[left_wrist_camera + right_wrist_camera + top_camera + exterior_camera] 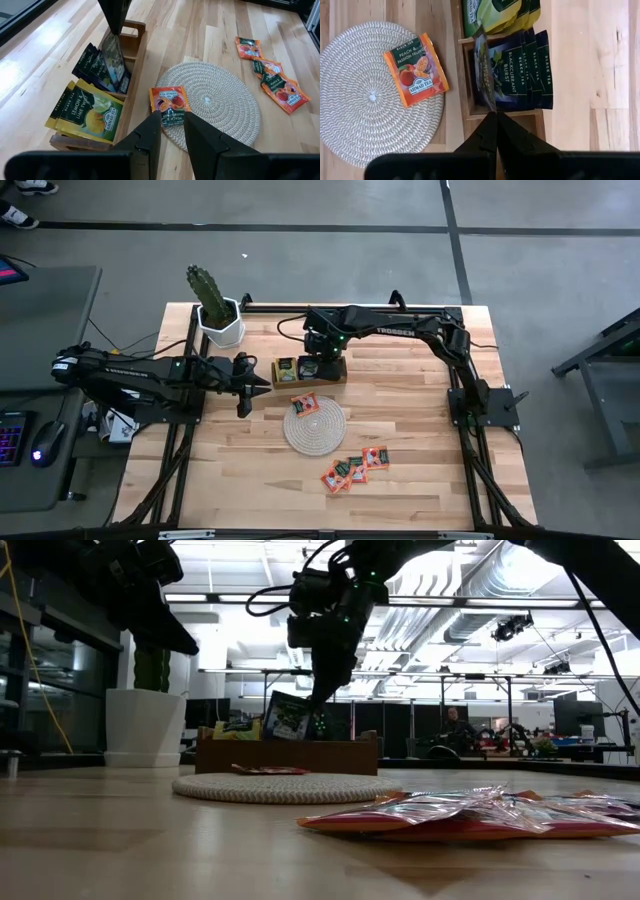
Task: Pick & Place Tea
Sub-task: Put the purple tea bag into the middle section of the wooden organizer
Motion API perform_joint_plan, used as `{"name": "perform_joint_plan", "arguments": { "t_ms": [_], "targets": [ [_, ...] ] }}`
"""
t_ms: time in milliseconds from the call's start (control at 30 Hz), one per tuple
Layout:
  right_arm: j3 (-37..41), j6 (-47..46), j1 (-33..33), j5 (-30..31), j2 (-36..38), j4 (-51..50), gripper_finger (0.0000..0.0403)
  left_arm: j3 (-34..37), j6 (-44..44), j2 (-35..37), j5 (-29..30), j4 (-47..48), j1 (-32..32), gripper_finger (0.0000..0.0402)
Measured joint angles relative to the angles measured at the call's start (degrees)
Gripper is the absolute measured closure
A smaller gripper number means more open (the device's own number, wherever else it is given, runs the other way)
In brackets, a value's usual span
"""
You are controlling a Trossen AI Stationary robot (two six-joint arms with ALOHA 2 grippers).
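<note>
A brown wooden tray (338,377) stands beyond the round woven mat (318,435). It holds yellow-green tea sachets (85,107) and dark ones (520,67). My right gripper (495,119) hangs over the tray, shut on one dark sachet (287,715). One orange sachet (416,69) lies flat on the mat's far left part. Several more orange sachets (355,468) lie on the table near the mat's front right. My left gripper (172,131) hovers open to the left of the tray and mat, touching nothing. My right gripper pinches the dark sachet by its upper edge (490,104) between its two fingers. The fingers come from above, slanting down. The sachet stands on edge, tilted, with its lower part down in the tray's middle compartment beside the other dark sachets.
A cactus in a white pot (220,320) stands at the table's far left, behind my left gripper. Bare wood stretches along the near edge and right of the mat.
</note>
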State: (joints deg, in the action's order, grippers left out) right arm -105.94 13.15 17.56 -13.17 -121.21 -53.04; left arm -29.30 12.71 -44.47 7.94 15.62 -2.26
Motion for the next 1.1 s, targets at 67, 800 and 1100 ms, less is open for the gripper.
{"name": "perform_joint_plan", "arguments": {
  "t_ms": [67, 800, 1100],
  "targets": [
    [0.0, 0.0, 0.0, 0.1, 0.0, -0.1, 0.0403, 0.0, 0.0, 0.0, 0.0, 0.0, 0.0, 0.0319],
    [0.0, -0.1, 0.0, 0.9, 0.0, -1.3, 0.0403, 0.0, 0.0, 0.0, -0.5, 0.0, 0.0, 0.0319],
    [0.0, 0.0, 0.0, 1.0, 0.0, -1.5, 0.0402, 0.0, 0.0, 0.0, -0.5, 0.0, 0.0, 0.0319]
  ]
}}
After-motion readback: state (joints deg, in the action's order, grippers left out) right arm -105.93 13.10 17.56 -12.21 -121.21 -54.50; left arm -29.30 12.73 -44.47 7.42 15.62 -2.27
